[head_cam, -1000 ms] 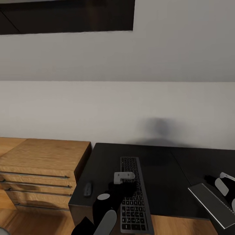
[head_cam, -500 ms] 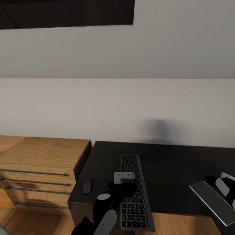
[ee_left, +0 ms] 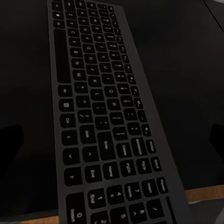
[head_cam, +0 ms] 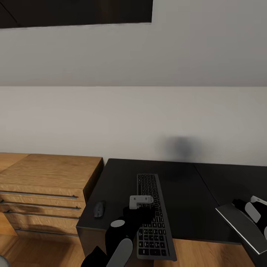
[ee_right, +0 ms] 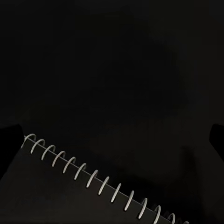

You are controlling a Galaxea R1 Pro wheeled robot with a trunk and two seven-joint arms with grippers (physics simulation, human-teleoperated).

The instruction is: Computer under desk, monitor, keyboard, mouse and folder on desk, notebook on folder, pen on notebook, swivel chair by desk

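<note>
While I hover my left gripper (head_cam: 142, 207) over the keyboard (head_cam: 152, 215), its long axis running 6-to-12 on the worktop (head_cam: 185, 196), fingers look spread; mouse (head_cam: 99, 208) lies at 9 o'clock, nearest this arm.

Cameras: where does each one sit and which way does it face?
Head view: high on the robot, looking down at the desk, keyboard, mouse and wall; both arms show.
Left wrist view: over the keyboard, which the head view shares.
Right wrist view: over the notebook and dark desk top.
</note>
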